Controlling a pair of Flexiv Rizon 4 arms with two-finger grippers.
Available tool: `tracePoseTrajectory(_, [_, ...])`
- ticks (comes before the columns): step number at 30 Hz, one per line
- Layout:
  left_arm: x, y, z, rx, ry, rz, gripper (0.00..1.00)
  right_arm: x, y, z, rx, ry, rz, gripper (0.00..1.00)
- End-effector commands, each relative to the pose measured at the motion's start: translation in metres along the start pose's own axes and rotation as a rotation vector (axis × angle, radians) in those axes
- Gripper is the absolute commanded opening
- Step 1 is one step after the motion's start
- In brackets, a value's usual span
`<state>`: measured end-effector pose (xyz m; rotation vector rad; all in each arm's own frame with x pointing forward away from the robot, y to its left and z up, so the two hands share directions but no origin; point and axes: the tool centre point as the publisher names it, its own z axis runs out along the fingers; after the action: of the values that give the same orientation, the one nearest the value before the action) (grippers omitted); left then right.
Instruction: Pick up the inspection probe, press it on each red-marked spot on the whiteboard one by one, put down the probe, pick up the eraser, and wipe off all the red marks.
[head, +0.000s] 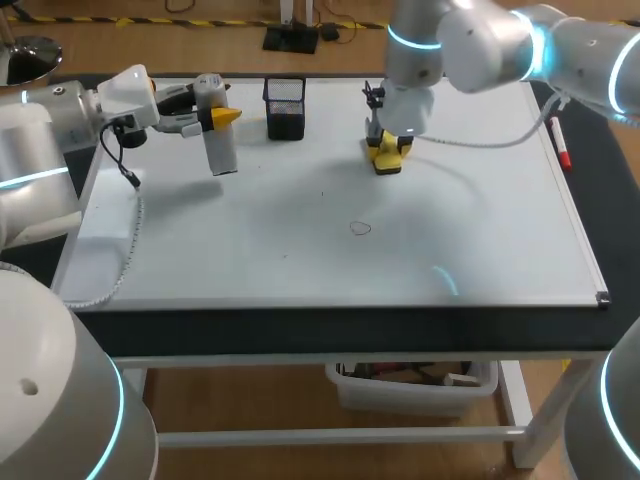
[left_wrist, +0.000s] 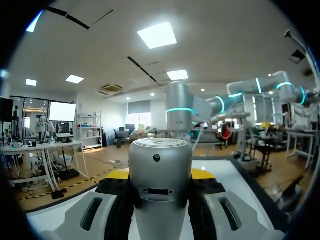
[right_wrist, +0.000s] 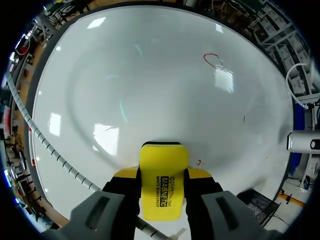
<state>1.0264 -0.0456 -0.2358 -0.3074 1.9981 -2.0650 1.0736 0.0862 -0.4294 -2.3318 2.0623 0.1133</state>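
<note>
A grey cylindrical probe (head: 216, 130) hangs upright over the far left of the whiteboard (head: 300, 265), with my left gripper (head: 222, 118) shut on it. In the left wrist view the probe (left_wrist: 160, 170) fills the gap between the yellow-tipped fingers (left_wrist: 118, 174). My right gripper (head: 388, 142) is shut on a yellow eraser (head: 387, 159), which rests on the board near the far middle. The eraser (right_wrist: 163, 182) sits between the right gripper's fingers (right_wrist: 200, 174). A red loop mark (head: 360, 228) lies mid-board, ahead of the eraser (right_wrist: 213, 59). A tiny red mark (right_wrist: 198, 162) shows beside the eraser.
A black mesh holder (head: 285, 108) stands at the far edge between the two grippers. A red marker (head: 562, 146) lies by the board's right edge. A cable (head: 130, 230) trails from my left arm across the board's left side.
</note>
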Motion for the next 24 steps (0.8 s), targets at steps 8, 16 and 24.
tracePoseTrajectory(8, [0.000, 0.000, 0.000, 0.002, -0.001, 0.002, 0.00, 0.019, -0.004, 0.004, 0.007, 0.012, 0.025, 0.00])
tracePoseTrajectory(16, [0.000, 0.000, 0.000, 0.002, -0.001, 0.002, 0.00, 0.031, -0.013, -0.022, 0.004, -0.005, 0.072, 0.00])
tracePoseTrajectory(24, [0.000, 0.000, 0.000, 0.002, -0.001, 0.002, 0.00, 0.089, -0.025, -0.050, 0.046, -0.035, 0.163, 0.00])
